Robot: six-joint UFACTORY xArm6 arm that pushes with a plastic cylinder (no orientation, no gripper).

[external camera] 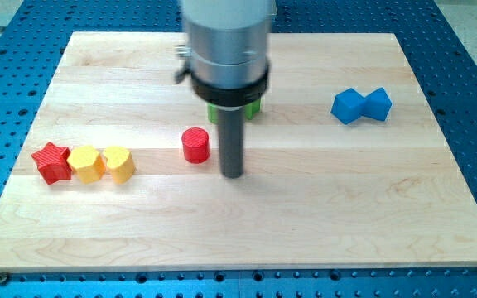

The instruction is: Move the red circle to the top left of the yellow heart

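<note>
The red circle [195, 145] is a short cylinder standing near the board's middle. The yellow heart [120, 163] sits at the view's left, touching a yellow hexagon-like block [86, 163] on its left. My tip [233, 175] rests on the board just right of the red circle and slightly lower, with a small gap between them. The red circle lies to the right of the yellow heart and a little higher.
A red star [52, 162] touches the yellow block at the far left. A green block [233, 112] is mostly hidden behind the arm. Two blue blocks [361, 105] sit at the upper right. The wooden board [247, 240] lies on a blue perforated table.
</note>
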